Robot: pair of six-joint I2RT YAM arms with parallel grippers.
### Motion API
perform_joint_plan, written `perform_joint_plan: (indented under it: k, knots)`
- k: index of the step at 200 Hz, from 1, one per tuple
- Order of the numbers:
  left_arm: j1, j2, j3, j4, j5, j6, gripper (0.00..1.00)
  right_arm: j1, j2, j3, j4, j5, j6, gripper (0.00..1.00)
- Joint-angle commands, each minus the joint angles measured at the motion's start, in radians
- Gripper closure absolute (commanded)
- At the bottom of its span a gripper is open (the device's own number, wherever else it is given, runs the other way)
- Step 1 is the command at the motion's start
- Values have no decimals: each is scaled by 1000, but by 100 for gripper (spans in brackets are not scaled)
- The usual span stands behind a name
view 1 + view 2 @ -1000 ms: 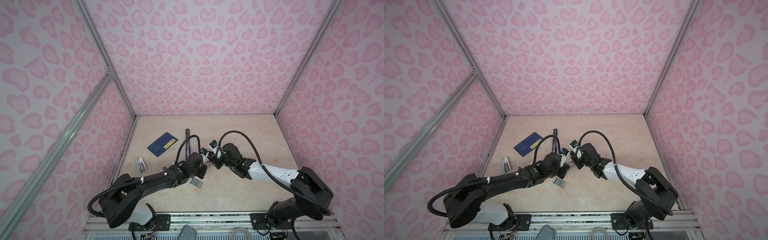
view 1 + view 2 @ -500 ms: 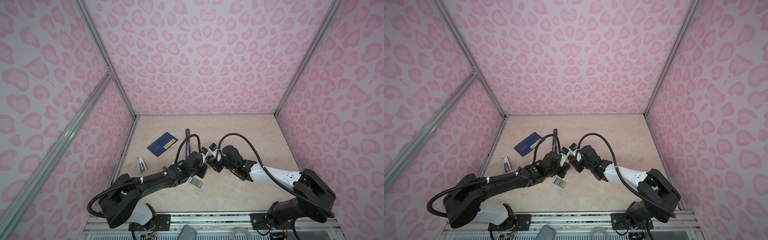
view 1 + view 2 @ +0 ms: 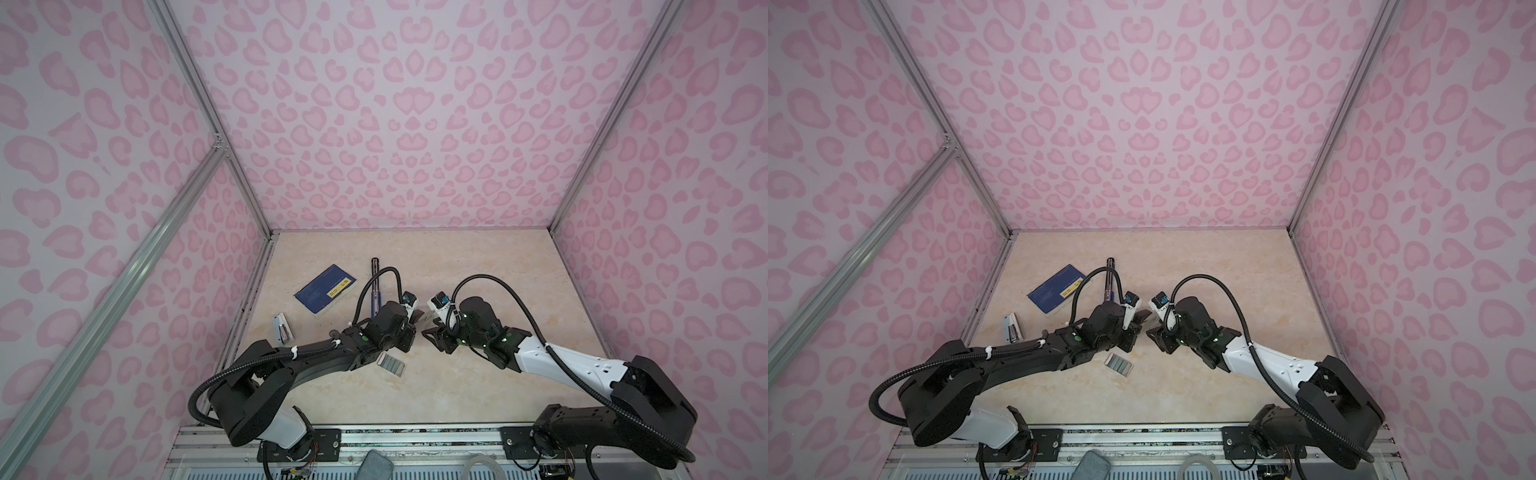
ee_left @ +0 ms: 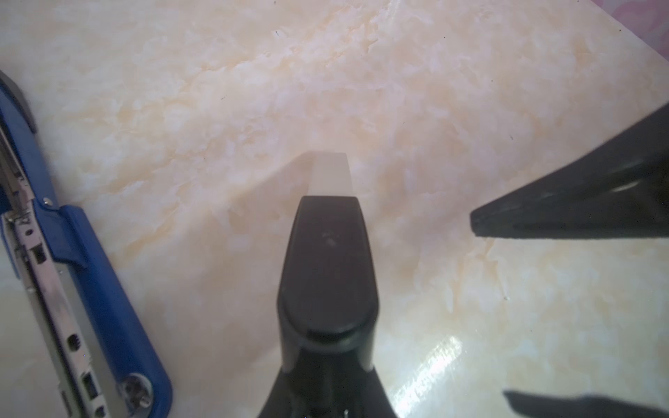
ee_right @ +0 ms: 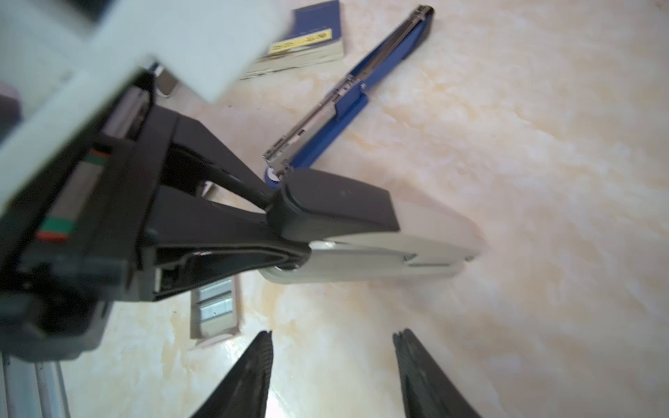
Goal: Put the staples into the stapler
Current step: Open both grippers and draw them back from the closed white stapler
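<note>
Status: left fingers (image 4: 327, 213) are nearly closed on a pale grey stapler (image 4: 330, 173) that sticks out past the tips. We read it as a stapler by its body and black end, plain in the right wrist view. Right fingers (image 3: 434, 340) are parted and empty. They face the left ones at mid-frame in both top views, just apart.

Staples tray (image 3: 390, 365) sits on the desk (image 3: 478, 270) just below the left wrist, with strips in it. Another stapler lies opened flat, metal rail showing along the blue body. In a top view it is above the left fingers and right of the dark blue booklet (image 3: 326, 289).

Step in hand, as we judge it: get the grey stapler ready for loading. To do it well:
- We line the right fingers up with the grey stapler before we close them.
- The grip is at one end, so the free end is left for the right fingers.
- We keep the squeeze steady, since the grey stapler is off the desk.
- The blue stapler looks loose on the desk, so we keep the right fingers clear of it.
- We mind the left arm's cable (image 3: 386, 272), which loops over the blue stapler in both top views.
</note>
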Motion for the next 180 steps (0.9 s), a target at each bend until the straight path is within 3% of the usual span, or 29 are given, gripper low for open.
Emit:
perform_joint_plan:
  k: [1, 40, 83, 155, 180]
  knots:
    - [1, 63, 45, 80, -21, 19, 96, -35, -37, -45, 38, 13, 65, 43]
    - [-2, 201, 128, 83, -44, 35, 95, -67, -56, -91, 81, 74, 114, 44]
    - [-16, 237, 134, 77, -64, 9, 79, -101, -47, -101, 83, 107, 134, 44]
    - [-53, 100, 58, -18, -105, -23, 67, -126, -23, -106, 105, 99, 137, 44]
    - [-50, 26, 74, -93, -87, -39, 50, -128, -27, -111, 103, 96, 140, 44]
